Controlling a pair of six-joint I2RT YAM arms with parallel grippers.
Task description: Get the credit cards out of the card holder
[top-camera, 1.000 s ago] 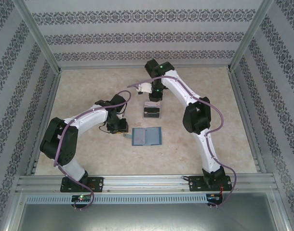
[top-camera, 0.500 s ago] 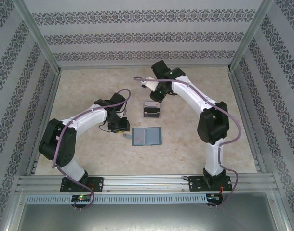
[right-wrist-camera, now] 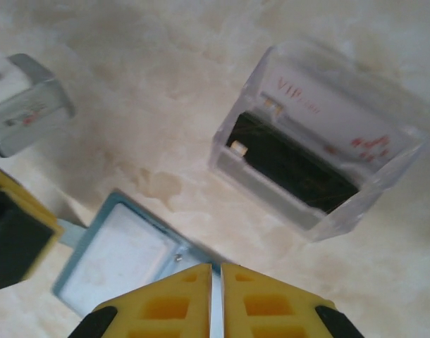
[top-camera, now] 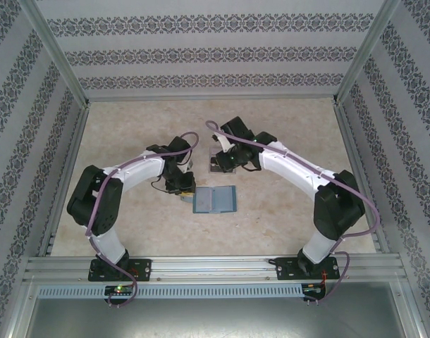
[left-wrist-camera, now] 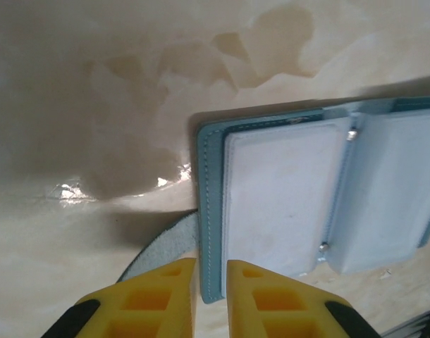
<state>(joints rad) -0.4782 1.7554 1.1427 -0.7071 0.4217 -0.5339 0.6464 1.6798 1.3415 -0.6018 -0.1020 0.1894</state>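
The left gripper point(left-wrist-camera: 211, 282) has slid in to the left edge of the small teal-blue folding card holder point(top-camera: 213, 199) (open mid-table, a pale lilac credit card point(left-wrist-camera: 278, 204) apparently in its pocket). Its fingers have drawn nearly together, and I cannot tell whether they pinch it. The right gripper point(right-wrist-camera: 216, 292), fingers pressed together, has swung back toward the transparent rectangular plastic box point(right-wrist-camera: 321, 162). A tug on the cover alone could drag the holder along with the card inside.

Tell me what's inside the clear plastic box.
Inside the clear box stands a dark card, with a pale red-lettered card behind it. Any further cards between them would be covered.
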